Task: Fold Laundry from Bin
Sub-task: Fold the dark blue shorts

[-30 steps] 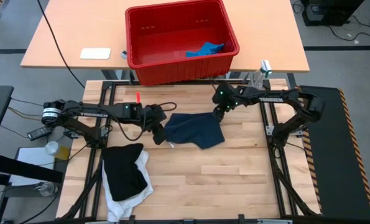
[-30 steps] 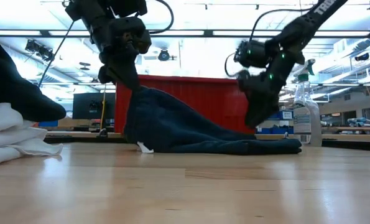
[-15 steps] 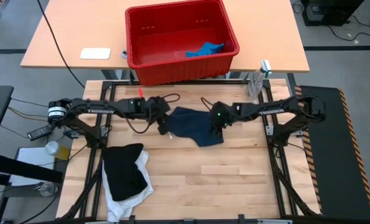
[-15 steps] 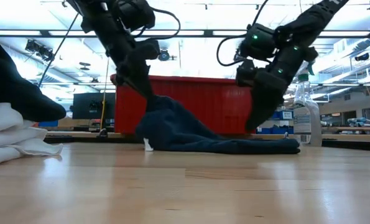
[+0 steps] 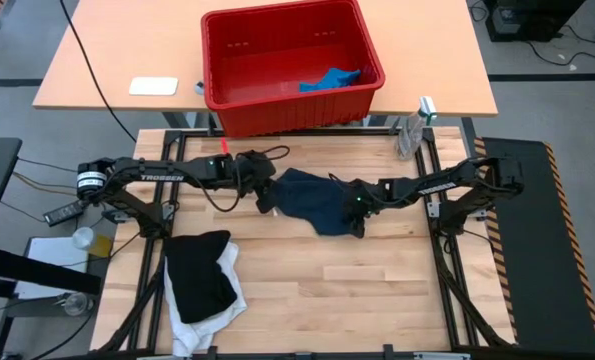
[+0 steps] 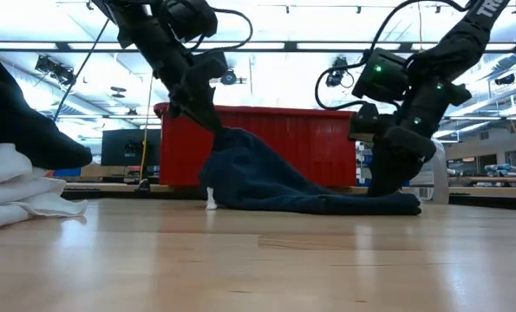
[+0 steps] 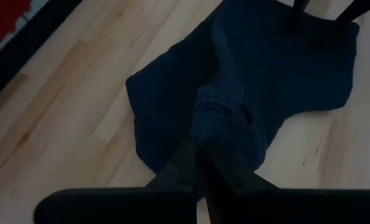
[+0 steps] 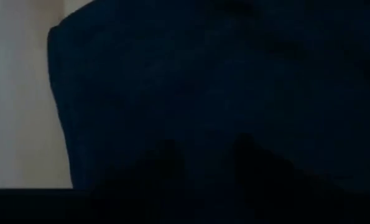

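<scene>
navy garment under both tools at mid-bench

my left tool point(image 5: 264, 197) is clamped tight on a bunched edge of the dark navy garment point(image 5: 317, 200), at the garment's left end. the left wrist view shows the cloth pinched between my fingers point(image 7: 186, 163), and the low view shows that end lifted off the bench point(image 5: 307, 270) while the rest trails down flat to the right. a small white tag point(image 6: 211, 201) hangs at the lifted end, near the bench surface.

my right tool point(image 5: 358, 215) is down on the garment's right end, pressed against the cloth. its fingers stand part open, and i cannot tell whether it has any cloth between them; the right wrist view is filled with dark fabric.

the black garment point(image 5: 199, 272) lies on top of the white garment point(image 5: 209, 318) at the near left of the bench, well apart from both tools.

the red bin point(image 5: 291, 62) sits on the far table beyond the bench, with the small bright blue garment point(image 5: 329, 79) inside it toward its right side.
</scene>
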`<state>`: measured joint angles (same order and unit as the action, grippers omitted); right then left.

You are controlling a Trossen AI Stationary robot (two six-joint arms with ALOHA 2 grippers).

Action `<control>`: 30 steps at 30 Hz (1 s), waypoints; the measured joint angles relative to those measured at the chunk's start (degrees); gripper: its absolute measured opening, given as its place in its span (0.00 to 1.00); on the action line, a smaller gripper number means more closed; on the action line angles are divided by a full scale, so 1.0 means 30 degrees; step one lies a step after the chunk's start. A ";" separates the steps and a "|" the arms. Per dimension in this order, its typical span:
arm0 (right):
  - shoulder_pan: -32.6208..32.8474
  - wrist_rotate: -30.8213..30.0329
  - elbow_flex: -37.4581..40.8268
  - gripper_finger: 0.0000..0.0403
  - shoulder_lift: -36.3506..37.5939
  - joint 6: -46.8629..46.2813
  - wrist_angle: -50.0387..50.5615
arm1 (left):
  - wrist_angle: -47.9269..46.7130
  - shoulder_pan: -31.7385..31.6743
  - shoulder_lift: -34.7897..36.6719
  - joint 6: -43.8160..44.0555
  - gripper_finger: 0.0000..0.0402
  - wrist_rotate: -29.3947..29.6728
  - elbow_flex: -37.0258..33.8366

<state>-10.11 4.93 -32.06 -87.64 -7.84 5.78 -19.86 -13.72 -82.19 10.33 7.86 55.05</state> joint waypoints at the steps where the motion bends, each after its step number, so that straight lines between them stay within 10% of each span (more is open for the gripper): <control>1: 0.0103 0.0023 0.0016 0.47 0.0000 -0.0021 0.0039 | 0.0083 0.0000 0.0000 -0.0400 0.03 -0.0007 0.0000; 16: 0.2841 0.1384 -0.0137 0.46 -0.0093 -0.2493 0.0070 | 0.5222 -0.0251 -0.1604 -0.9313 0.06 -0.0011 -0.0033; 22: 0.3008 0.1003 -0.0797 0.46 -0.0170 -0.2384 0.0276 | 0.5430 0.0051 -0.1610 -0.8985 0.31 -0.0128 -0.0036; 27: 0.3001 0.0894 -0.0815 0.46 -0.0155 -0.2239 0.0445 | 0.4795 -0.0006 -0.1210 -0.7602 0.54 0.3706 0.0040; 30: 0.3069 0.1126 -0.0822 0.46 -0.0143 -0.1997 0.0604 | 0.3020 -0.0016 -0.0442 -0.6109 0.59 0.2004 0.0779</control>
<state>-0.90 8.31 -34.52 -88.07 -13.83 7.59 -10.80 -13.76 -83.52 -7.99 13.87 57.38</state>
